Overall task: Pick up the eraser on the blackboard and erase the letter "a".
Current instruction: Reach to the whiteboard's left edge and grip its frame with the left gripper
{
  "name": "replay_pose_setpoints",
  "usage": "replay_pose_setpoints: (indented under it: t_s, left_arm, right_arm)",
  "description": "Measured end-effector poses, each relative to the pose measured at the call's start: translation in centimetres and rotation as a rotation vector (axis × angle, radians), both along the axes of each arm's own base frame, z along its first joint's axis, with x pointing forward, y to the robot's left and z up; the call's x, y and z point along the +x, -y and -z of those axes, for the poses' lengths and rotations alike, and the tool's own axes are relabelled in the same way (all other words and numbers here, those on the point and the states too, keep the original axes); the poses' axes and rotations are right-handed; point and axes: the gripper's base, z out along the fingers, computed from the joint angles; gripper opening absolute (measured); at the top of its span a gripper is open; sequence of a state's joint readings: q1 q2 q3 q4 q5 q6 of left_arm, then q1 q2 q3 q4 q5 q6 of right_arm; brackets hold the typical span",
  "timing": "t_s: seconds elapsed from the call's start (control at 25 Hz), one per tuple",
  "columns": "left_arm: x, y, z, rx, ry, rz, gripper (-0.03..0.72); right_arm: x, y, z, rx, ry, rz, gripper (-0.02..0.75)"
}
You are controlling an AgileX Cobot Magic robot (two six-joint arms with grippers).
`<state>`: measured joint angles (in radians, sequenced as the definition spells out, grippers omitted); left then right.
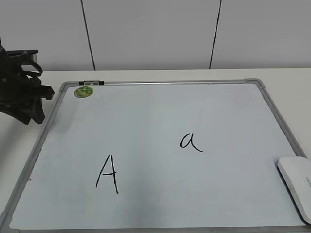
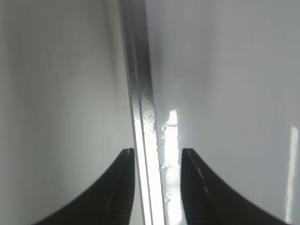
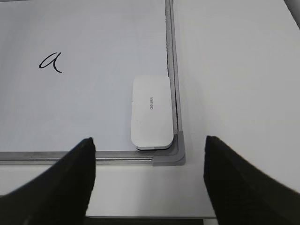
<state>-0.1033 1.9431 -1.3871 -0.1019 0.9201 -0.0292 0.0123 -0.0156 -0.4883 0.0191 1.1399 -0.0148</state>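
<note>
The white eraser (image 1: 297, 187) lies flat in the near right corner of the blackboard (image 1: 160, 111); it also shows in the right wrist view (image 3: 151, 112), against the frame corner. The small letter "a" (image 1: 191, 142) is drawn right of the board's middle and shows in the right wrist view (image 3: 50, 63). My right gripper (image 3: 149, 183) is open and empty, above the table just short of the board's corner, with the eraser ahead of it. My left gripper (image 2: 157, 161) is open and empty over the board's left frame rail (image 2: 140, 103).
A larger capital "A" (image 1: 107, 174) is drawn at the board's near left. A round green sticker (image 1: 83, 91) and a black clip (image 1: 94, 82) sit at the far left corner. The left arm (image 1: 22, 92) stands off the board's left edge. A white wall is behind.
</note>
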Motion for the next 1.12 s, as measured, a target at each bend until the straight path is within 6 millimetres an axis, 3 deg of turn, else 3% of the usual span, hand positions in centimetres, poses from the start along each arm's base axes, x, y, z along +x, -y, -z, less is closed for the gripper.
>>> replay_pose_setpoints:
  t_s: [0.4,0.8,1.12]
  left_arm:
    - [2.9,0.1,2.2,0.023,-0.048,-0.003,0.243]
    - [3.3,-0.1,5.0,0.056,-0.124,-0.036,0.243]
    - [3.5,-0.4,5.6,0.060,-0.130,-0.043,0.243]
  right_arm:
    - [0.0,0.0,0.0,0.000,0.000,0.000,0.534]
    - [0.0,0.0,0.0,0.002,0.000,0.001,0.534]
    - [0.0,0.0,0.0,0.002,0.000,0.001,0.534]
